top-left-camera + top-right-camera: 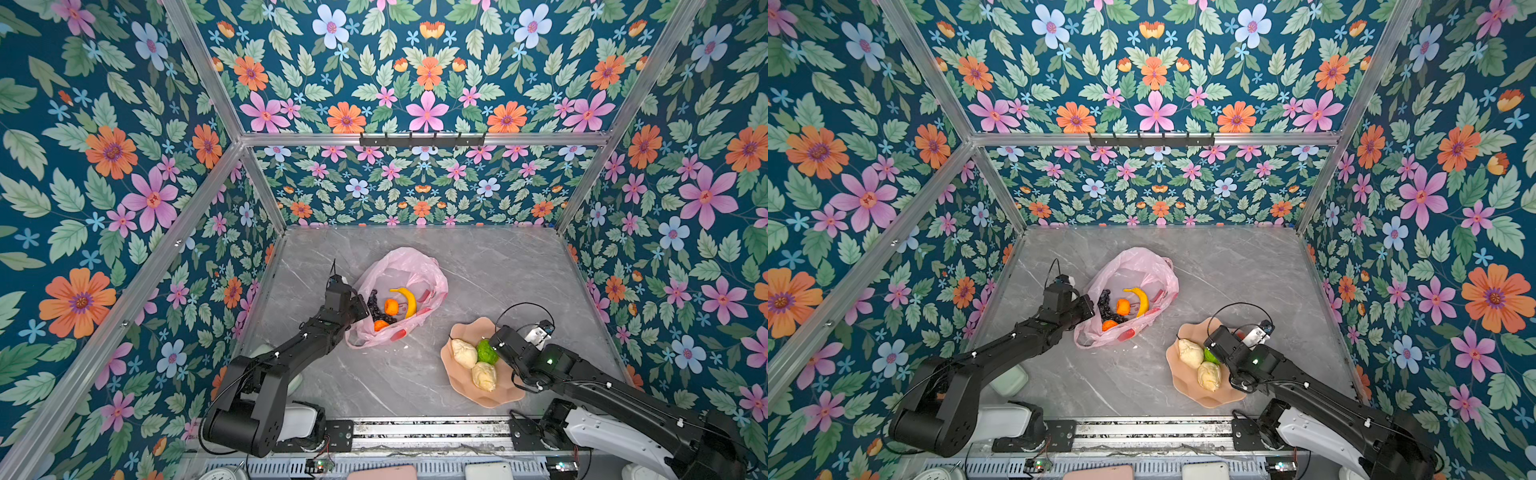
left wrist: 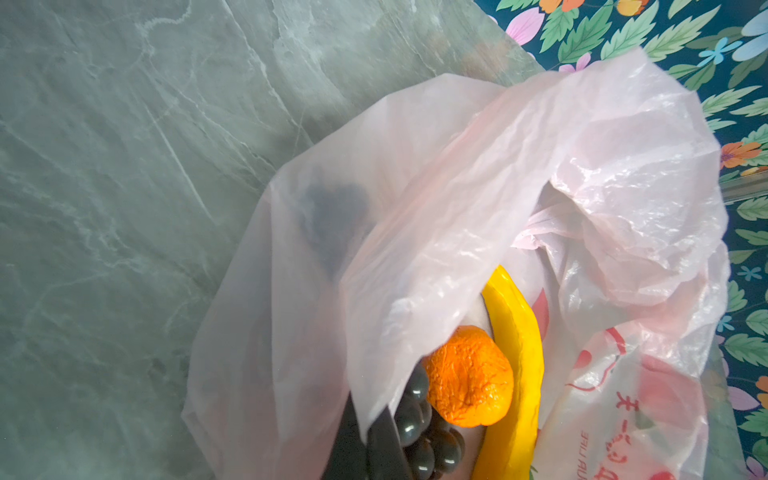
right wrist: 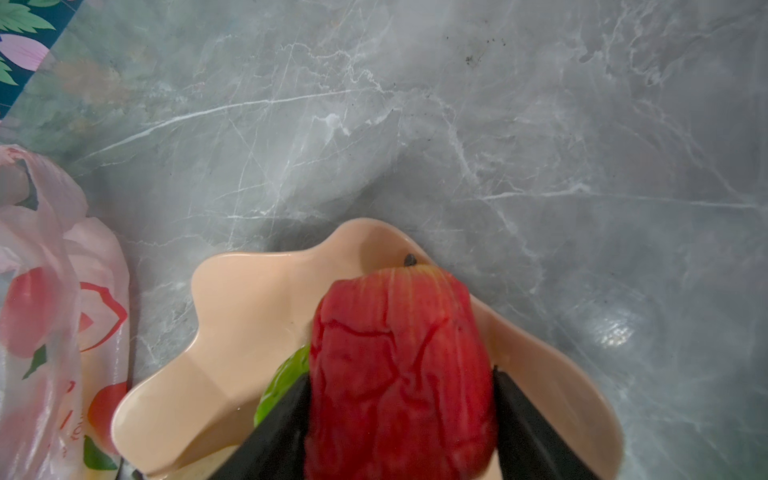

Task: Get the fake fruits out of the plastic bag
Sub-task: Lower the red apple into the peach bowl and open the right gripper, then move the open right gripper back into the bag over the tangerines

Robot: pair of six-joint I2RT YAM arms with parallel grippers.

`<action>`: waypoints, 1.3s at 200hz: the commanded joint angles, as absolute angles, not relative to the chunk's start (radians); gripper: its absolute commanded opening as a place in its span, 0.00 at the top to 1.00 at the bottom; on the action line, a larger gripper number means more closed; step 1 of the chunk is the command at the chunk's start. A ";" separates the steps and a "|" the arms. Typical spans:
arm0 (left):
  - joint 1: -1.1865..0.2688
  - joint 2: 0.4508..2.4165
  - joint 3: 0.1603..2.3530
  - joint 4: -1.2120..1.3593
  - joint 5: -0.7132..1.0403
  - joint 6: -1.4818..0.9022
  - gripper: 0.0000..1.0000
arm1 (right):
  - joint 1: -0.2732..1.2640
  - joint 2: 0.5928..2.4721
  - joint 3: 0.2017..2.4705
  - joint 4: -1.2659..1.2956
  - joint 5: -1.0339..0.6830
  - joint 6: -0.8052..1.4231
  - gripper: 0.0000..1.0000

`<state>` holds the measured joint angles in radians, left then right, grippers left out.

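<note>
My left jaws are pressed together on the left edge of the bag [image 1: 399, 266], with a fold of its pink film pinched between them. The bag lies crumpled on the grey worktop [image 1: 498, 270], about mid-way across, with its mouth gaping upward. Inside it I see the banana [image 1: 407, 300] curved along the right side. One orange [image 1: 391, 306] is just beside the banana, and the grapes [image 1: 376, 309] lie against the left wall by my left jaws. A second orange [image 1: 380, 325] sits nearer the front, touching the grapes.

My right jaws are spread around the red fruit [image 3: 399, 374], one on each flank and both touching it, over the right-hand part of the plate [image 1: 467, 331]. I cannot tell whether the fruit's underside rests on the plate.

The plate sits on the worktop to the right of the bag and apart from it. On it lie two cream lumps [image 1: 463, 353], one behind the other. The green fruit [image 1: 487, 352] is beside them and against the red fruit.
</note>
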<state>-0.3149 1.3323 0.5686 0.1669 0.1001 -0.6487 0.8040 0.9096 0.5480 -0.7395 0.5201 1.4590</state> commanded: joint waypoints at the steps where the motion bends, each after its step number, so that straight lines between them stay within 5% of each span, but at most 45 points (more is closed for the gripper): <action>1: -0.313 1.330 0.569 0.176 0.089 -0.641 1.00 | 0.805 0.905 0.535 -0.715 0.508 1.471 0.35; 147: -0.313 1.325 0.571 0.173 0.084 -0.639 1.00 | 0.793 0.840 0.596 -0.848 0.515 1.329 0.25; 186: -0.313 1.328 0.574 0.174 0.090 -0.640 1.00 | 0.673 0.850 0.629 -0.764 0.377 1.059 0.33; 260: -0.313 1.327 0.583 0.164 0.097 -0.641 1.00 | 0.655 0.940 0.690 -0.735 0.304 0.962 0.39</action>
